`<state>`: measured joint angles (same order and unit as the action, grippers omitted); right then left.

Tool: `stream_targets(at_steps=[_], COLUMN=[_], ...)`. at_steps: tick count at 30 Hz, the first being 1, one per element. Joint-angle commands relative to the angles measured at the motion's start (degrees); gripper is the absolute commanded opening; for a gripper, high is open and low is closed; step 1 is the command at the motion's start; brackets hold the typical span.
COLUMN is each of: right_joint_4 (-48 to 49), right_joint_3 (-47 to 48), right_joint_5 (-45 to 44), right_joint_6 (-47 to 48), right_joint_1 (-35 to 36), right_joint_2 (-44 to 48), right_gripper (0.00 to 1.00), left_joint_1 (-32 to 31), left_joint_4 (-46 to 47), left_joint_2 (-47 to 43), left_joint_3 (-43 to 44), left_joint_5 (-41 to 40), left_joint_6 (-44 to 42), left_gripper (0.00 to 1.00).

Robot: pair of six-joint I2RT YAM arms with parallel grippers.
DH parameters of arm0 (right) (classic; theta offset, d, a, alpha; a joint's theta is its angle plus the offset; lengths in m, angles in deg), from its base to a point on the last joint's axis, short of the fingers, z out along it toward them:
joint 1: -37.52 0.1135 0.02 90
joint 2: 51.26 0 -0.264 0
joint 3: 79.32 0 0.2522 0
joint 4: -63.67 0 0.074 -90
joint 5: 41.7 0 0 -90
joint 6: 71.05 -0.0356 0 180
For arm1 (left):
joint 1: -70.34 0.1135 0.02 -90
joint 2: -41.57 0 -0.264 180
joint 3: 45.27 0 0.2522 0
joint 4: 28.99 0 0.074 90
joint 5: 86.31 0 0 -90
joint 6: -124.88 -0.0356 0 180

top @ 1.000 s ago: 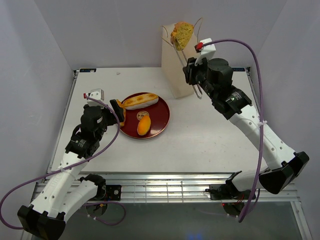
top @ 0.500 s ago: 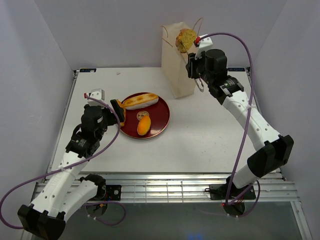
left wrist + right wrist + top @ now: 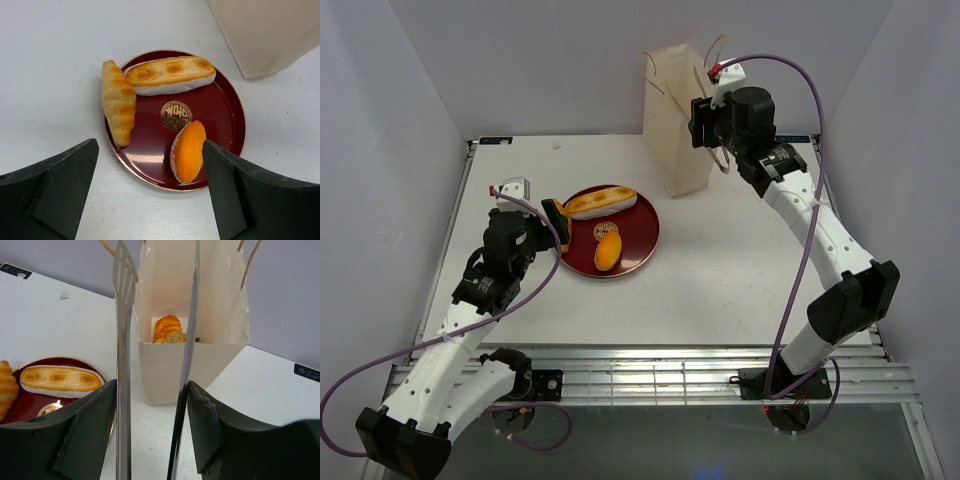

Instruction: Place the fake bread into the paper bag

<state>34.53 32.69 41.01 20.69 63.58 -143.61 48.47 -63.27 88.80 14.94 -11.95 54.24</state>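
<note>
A: Quick, how far along?

B: Partway, I'd say. The paper bag (image 3: 672,130) stands upright at the far side of the desk (image 3: 740,270), mouth open. The right wrist view looks straight in: fake bread (image 3: 167,327) is lying at the bottom. That's one orange piece with a tan-green one touching it, so at least two are in.

A: What's left?

B: Three pieces on the dark red plate (image 3: 222,112), which sits near the bag but not touching it. The long roll (image 3: 170,75) lies across the far half. The croissant (image 3: 118,102) lies along the left rim, partly hanging over it. The small oval (image 3: 188,151) is on the near right side. All three need bagging, so roughly half remains, going by what shows.

A: Right side?

B: The right fingers (image 3: 90,430) are partway apart and gripping the tongs (image 3: 123,340), each tong arm lying against a finger's inner face. The tong tips are spread over the bag's mouth with nothing between them, and one blade crosses in front of the bag wall. I can't tell if it touches the paper.

A: Left?

B: The left fingers (image 3: 60,185) are spread wide, hovering over the near edge of the plate. They hold nothing and touch nothing, with the croissant and oval framed between them.

A: Next call?

B: Probably the tongs go to the plate for another piece. That's my judgement only.
</note>
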Motion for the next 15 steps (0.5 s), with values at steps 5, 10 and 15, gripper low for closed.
stream_targets(at_steps=[5,10,15], right_joint_4=[1.4,2.2,4.8], right_joint_3=[2.6,0.4,-6.0], right_joint_5=[0.2,1.4,4.6], right_joint_6=[0.1,-0.3,-3.0], right_joint_1=[-0.4,-0.4,-0.4], right_joint_2=[3.9,7.8,12.1], right_gripper=[0.63,0.63,0.62], left_joint_1=[0.0,0.0,0.0], left_joint_4=[0.4,0.4,0.4], left_joint_2=[0.1,-0.1,-0.3], left_joint_3=[-0.1,-0.2,-0.1], left_joint_5=[-0.2,-0.4,-0.9], left_joint_6=[-0.4,-0.3,-0.2], left_gripper=[0.95,0.95,0.95])
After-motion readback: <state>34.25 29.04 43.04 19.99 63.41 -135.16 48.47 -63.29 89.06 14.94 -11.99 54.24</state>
